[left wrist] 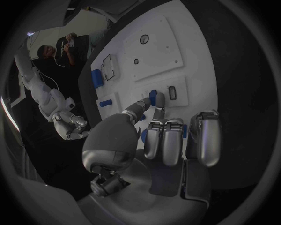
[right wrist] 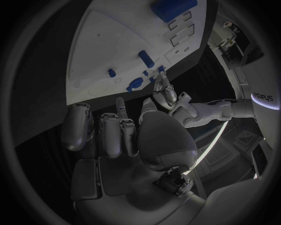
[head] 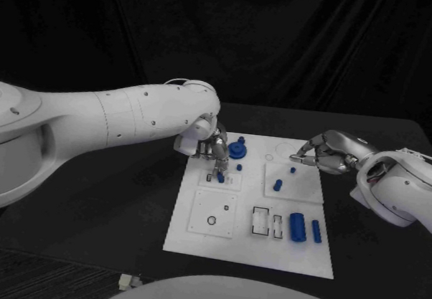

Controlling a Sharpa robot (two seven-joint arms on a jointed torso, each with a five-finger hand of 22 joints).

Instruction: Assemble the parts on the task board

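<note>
Left hand [head: 212, 149] pinches a small blue peg [head: 220, 178] into the task board [head: 198, 245] at frame centre; next, press straight down. Right hand [head: 325, 151] hovers centre-right, fingers curled, empty.

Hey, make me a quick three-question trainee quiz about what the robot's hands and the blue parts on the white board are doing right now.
1. True or false: the left hand pinches a small blue part at the task board.
2. Which hand hovers at the board's far right corner with fingers curled on nothing? A) left B) right C) both
3. Fill in: the large blue cylinder lies near the board's ____ right edge, beside a slimmer blue rod.

Key: 1 true; 2 B, the right hand; 3 near.
</note>
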